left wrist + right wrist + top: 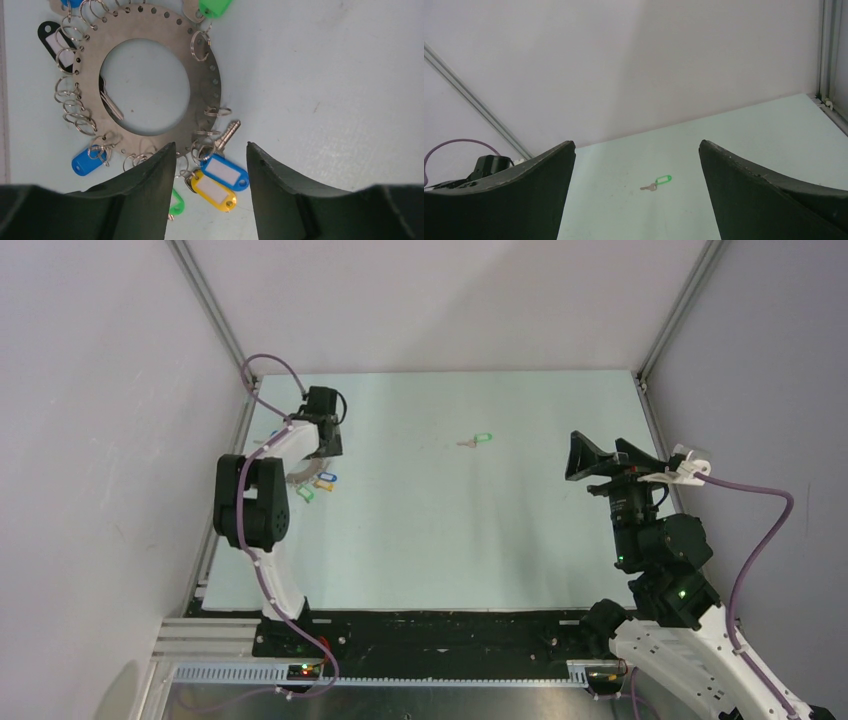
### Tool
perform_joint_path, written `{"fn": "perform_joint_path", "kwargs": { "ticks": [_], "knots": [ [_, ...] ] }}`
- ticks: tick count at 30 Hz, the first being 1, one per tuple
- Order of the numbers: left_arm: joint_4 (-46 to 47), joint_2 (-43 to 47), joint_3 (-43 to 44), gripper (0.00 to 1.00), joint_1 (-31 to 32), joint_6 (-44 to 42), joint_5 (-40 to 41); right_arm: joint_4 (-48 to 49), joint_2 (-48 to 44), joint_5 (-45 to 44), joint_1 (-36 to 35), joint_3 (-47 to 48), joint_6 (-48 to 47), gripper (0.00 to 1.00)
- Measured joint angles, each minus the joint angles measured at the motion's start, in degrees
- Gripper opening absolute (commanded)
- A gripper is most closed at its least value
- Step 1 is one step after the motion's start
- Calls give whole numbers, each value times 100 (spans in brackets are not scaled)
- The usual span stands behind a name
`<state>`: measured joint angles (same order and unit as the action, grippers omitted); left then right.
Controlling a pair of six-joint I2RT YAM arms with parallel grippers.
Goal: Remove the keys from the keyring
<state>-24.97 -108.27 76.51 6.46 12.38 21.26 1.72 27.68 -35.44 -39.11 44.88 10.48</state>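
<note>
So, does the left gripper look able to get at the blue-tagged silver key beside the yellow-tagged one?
Probably yes: the left gripper hangs open right over the blue-tagged key, with nothing covering it. The yellow-tagged key lies against it at the flat perforated silver ring, so both may get pinched.

Left end effector [211,150] points down, jaws parted; right end effector [636,145] gapes wide.

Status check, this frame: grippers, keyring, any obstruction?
Left gripper jaws apart, over blue tag and yellow tag on keyring. Right gripper open, empty, raised. One green-tagged key loose mid-table. Nothing blocking.
</note>
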Motion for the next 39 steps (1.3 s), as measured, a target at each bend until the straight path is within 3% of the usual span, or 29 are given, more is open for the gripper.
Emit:
{"fn": "perform_joint_path", "kwargs": {
  "ticks": [9, 13, 16, 18, 27, 34, 36, 38, 39],
  "knots": [
    [-813, -651, 662, 53, -374, -234, -411, -13, -31, 15, 4, 0, -2, 100],
    [-1292, -933, 1130, 33, -476, -332, -756, -15, -37, 20, 15, 0, -2, 100],
    [-1600, -1167, 1530, 8, -516, -400, -1010, -15, -39, 22, 24, 0, 0, 100],
    [-1744, -1287, 1709, 1, -529, -455, -1106, -15, -46, 24, 24, 0, 0, 100],
    [-2245, -1379, 1880, 0, -527, -492, -1596, -20, -157, 37, 24, 0, 2, 100],
    [-2293, -1154, 1447, 0, -11, -492, -1729, -20, -170, 42, 24, 0, 2, 100],
    [-2330, -905, 1226, 22, 273, -494, -1744, -20, -170, 50, 24, 0, 7, 100],
    [-2391, -667, 1121, 74, 492, -529, -1690, -24, -170, 74, 24, 0, 26, 100],
    [-2406, -544, 1102, 84, 566, -575, -1637, -24, -170, 85, 24, 0, 35, 100]
  ]
}}
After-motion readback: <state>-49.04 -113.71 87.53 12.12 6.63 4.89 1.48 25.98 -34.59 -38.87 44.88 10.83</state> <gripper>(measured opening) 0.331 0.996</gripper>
